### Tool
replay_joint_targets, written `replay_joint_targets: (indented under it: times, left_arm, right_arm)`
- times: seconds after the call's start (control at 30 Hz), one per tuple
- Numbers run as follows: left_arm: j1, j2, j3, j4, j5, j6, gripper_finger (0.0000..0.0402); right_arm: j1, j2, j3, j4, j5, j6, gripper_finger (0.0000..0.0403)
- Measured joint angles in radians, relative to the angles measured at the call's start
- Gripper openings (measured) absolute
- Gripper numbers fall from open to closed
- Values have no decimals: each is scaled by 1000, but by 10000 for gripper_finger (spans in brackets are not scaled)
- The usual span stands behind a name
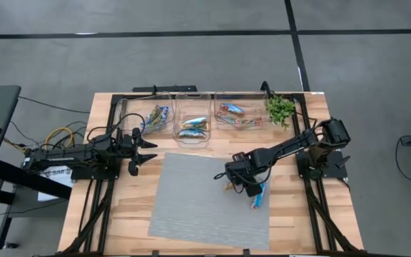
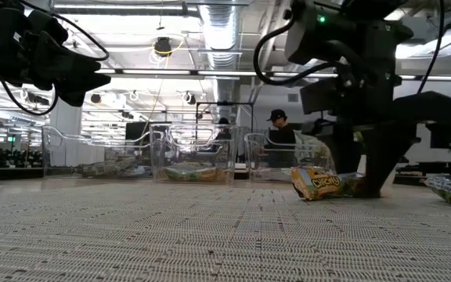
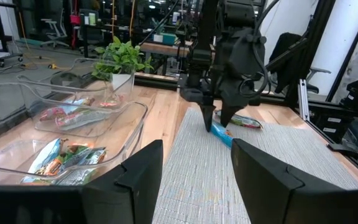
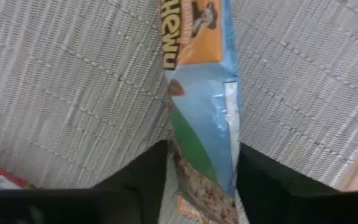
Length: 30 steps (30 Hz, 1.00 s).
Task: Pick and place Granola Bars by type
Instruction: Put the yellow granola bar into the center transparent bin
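While right tool straddles orange-blue bar on grey mat, fingers either side, closure on it unclear. Bar looks light, thin, crinkly, slippery foil; best pinched across narrow middle. Left tool open, idle near bins.
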Motion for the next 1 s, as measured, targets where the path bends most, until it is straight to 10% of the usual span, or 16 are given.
replay_joint_targets:
  times: [0.3,1.0]
  left_arm:
    - [0,0,0,0,0,0,183]
    - [0,25,0,-2,-5,0,183]
  right_arm:
    - [0,0,8,53,30,98,54]
    - [-106,-71,277,769,23,403,55]
